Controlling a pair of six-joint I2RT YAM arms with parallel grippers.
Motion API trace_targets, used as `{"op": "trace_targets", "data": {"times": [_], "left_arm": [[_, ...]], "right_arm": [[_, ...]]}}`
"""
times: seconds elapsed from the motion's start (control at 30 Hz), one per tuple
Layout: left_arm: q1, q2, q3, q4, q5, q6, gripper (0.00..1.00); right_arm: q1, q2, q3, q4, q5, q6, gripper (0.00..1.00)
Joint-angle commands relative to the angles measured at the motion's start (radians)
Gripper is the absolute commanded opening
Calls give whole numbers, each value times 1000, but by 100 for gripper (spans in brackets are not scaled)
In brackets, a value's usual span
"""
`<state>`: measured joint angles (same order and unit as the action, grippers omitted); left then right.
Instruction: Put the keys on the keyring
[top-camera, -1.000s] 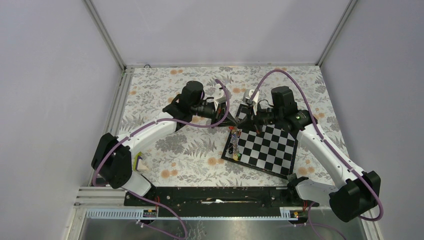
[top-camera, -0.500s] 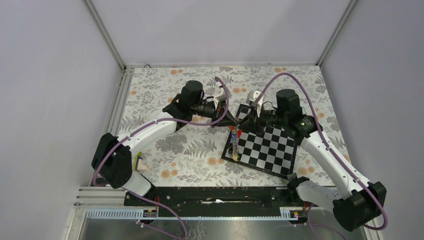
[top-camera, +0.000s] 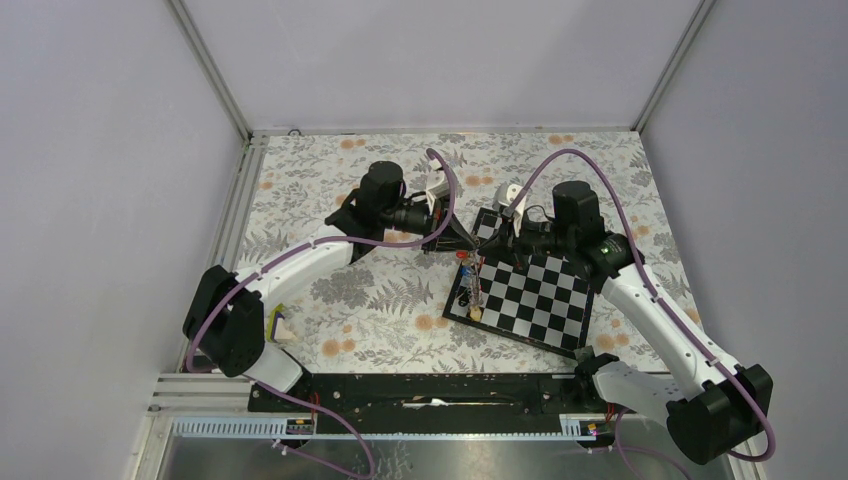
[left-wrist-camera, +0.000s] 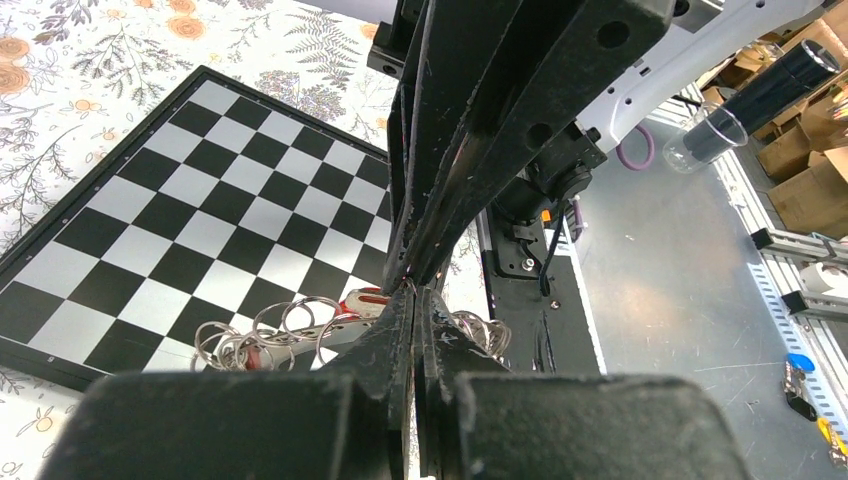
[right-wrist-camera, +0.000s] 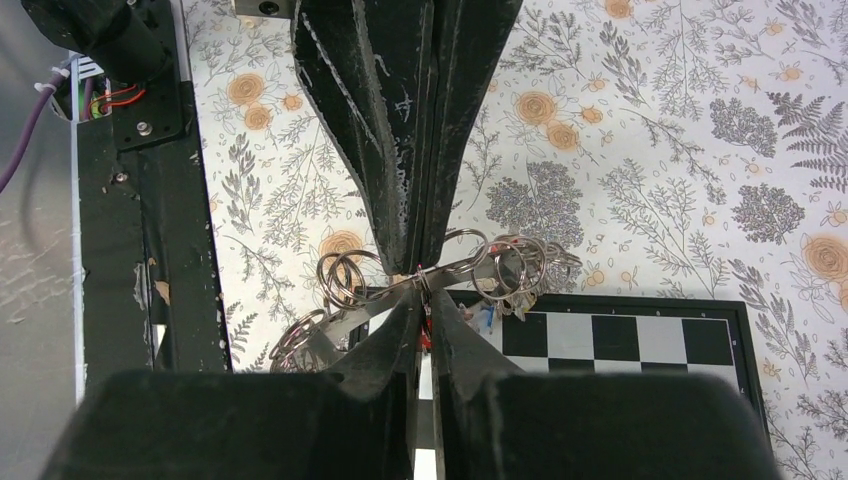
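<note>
The keyring (right-wrist-camera: 330, 325) is a flat grey metal band threaded with several small split rings. It hangs over the left edge of the chessboard (top-camera: 540, 300). The keys (top-camera: 470, 290) dangle from it, with red, blue and yellow heads. A red head (left-wrist-camera: 365, 298) and a blue one (right-wrist-camera: 487, 315) show in the wrist views. My left gripper (top-camera: 462, 243) and right gripper (top-camera: 480, 247) meet tip to tip above the bundle. The left gripper (left-wrist-camera: 415, 290) is shut on the keyring. The right gripper (right-wrist-camera: 420, 283) is shut at the same spot, on a key's small split ring.
The chessboard lies tilted on the floral tablecloth (top-camera: 380, 300), right of centre. A black rail (top-camera: 440, 390) runs along the near edge between the arm bases. Grey walls enclose the table on three sides.
The right arm's wrist and elbow have shifted a little to the right. The left arm and the hanging keys stay about where they were.
</note>
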<state>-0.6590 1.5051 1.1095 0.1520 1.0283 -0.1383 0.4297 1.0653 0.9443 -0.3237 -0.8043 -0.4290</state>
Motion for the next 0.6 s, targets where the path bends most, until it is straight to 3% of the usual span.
{"op": "trace_targets", "data": {"times": [0.0, 0.3, 0.57], "left_arm": [[10, -41, 13, 123, -5, -44, 0], [10, -21, 20, 160, -95, -101, 0], [13, -25, 29, 124, -47, -43, 0]], "right_arm": [[7, -18, -10, 24, 3, -18, 10], [7, -2, -24, 45, 3, 5, 11], [7, -17, -27, 45, 11, 7, 25]]}}
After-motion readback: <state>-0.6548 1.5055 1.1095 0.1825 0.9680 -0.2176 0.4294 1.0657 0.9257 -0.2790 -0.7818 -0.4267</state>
